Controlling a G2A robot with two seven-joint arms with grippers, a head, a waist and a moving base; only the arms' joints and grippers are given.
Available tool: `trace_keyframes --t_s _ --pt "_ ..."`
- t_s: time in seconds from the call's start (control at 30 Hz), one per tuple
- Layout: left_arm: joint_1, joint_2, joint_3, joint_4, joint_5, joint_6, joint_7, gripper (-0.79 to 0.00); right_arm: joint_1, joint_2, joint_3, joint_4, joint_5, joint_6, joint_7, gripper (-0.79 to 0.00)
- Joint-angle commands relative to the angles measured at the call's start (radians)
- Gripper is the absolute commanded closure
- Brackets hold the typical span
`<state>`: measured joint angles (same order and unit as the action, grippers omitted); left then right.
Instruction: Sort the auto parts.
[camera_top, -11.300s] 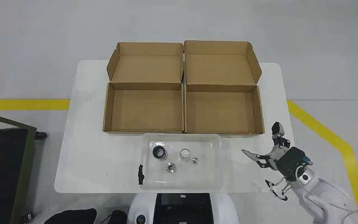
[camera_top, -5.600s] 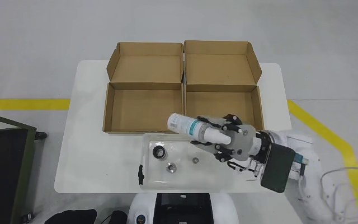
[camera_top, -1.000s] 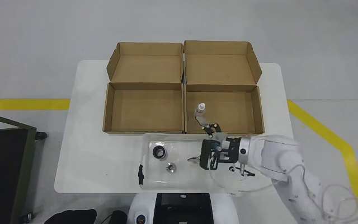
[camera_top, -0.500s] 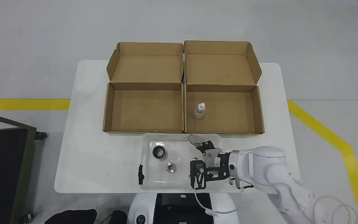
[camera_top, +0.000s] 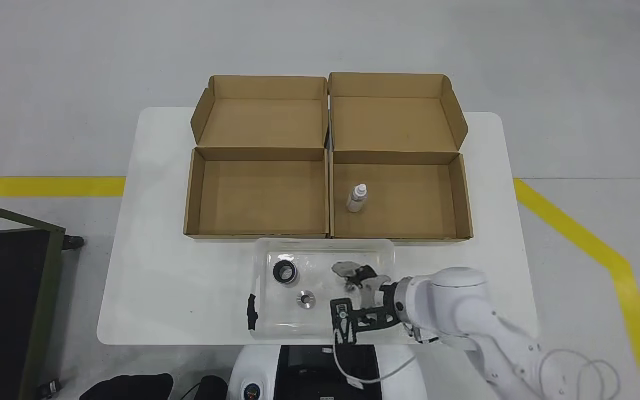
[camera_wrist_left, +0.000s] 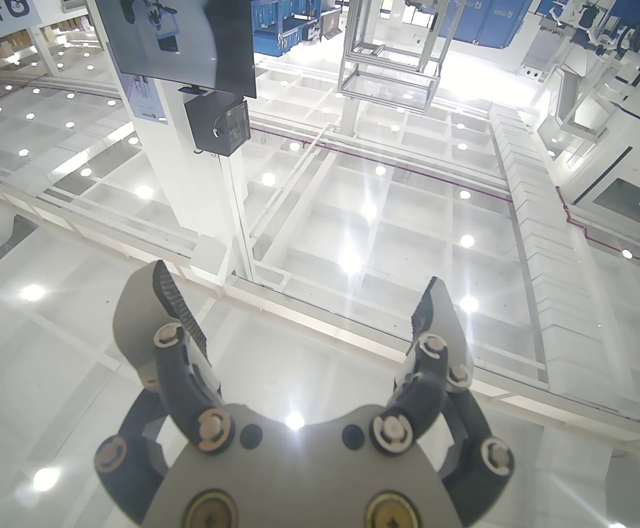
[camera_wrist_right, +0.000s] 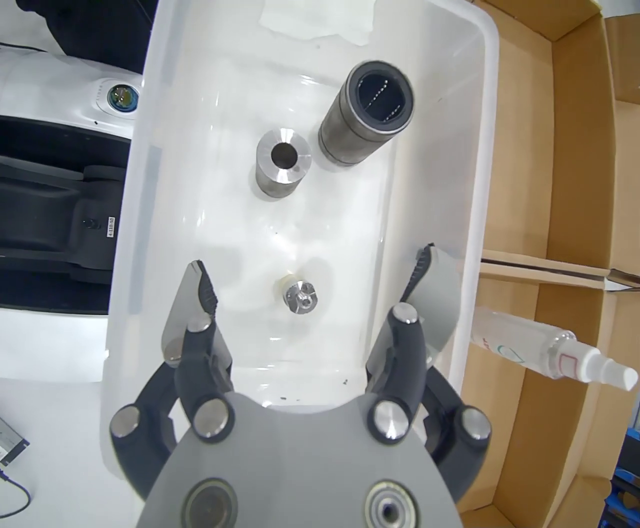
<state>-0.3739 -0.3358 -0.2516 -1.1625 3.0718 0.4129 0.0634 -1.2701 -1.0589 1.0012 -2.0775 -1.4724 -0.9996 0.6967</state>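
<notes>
On the surface (camera_top: 150, 200), open cardboard boxes (camera_top: 329, 195) wait for sorted parts, a spray bottle (camera_top: 355, 196) in the right one. Over the clear tray (camera_wrist_right: 480, 100) hangs the right gripper (camera_wrist_right: 312, 262), spread wide, straddling the small metal fitting (camera_wrist_right: 298, 298), likely the next pick.

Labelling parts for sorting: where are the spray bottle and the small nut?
spray bottle (camera_wrist_right: 515, 340), right wrist view, on its clear body.
small nut (camera_wrist_right: 300, 298), right wrist view, on its top face.

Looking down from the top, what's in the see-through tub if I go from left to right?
First the dark ring part → then the silver round part → then the robot's right claw.
</notes>
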Motion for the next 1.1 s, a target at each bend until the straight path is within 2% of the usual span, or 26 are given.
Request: trace_keyframes --t_s 0.0,0.4,0.5,0.57,0.87,0.93,1.0,1.03,1.07 --pt "0.000 0.000 0.000 0.000 0.000 0.000 0.000 -0.785 0.013 -0.002 -0.016 0.016 -0.011 0.003 0.023 -0.616" --pt "0.000 0.000 0.000 0.000 0.000 0.000 0.000 -0.785 0.061 -0.011 -0.079 0.084 -0.005 0.043 0.121 -0.533" --pt "0.000 0.000 0.000 0.000 0.000 0.000 0.000 -0.785 0.072 -0.012 -0.090 0.096 0.002 0.047 0.145 -0.477" --pt "0.000 0.000 0.000 0.000 0.000 0.000 0.000 -0.785 0.081 -0.014 -0.098 0.105 0.006 0.050 0.157 -0.391" --pt "0.000 0.000 0.000 0.000 0.000 0.000 0.000 -0.785 0.116 -0.021 -0.132 0.138 0.027 0.064 0.182 -0.317" --pt "0.000 0.000 0.000 0.000 0.000 0.000 0.000 -0.785 0.120 -0.021 -0.136 0.140 0.031 0.066 0.185 -0.240" --pt "0.000 0.000 0.000 0.000 0.000 0.000 0.000 -0.785 0.124 -0.021 -0.139 0.141 0.032 0.067 0.190 -0.111" --pt "0.000 0.000 0.000 0.000 0.000 0.000 0.000 -0.785 0.125 -0.021 -0.140 0.141 0.032 0.067 0.191 0.000" --pt "0.000 0.000 0.000 0.000 0.000 0.000 0.000 -0.785 0.126 -0.021 -0.142 0.141 0.034 0.068 0.192 0.000"
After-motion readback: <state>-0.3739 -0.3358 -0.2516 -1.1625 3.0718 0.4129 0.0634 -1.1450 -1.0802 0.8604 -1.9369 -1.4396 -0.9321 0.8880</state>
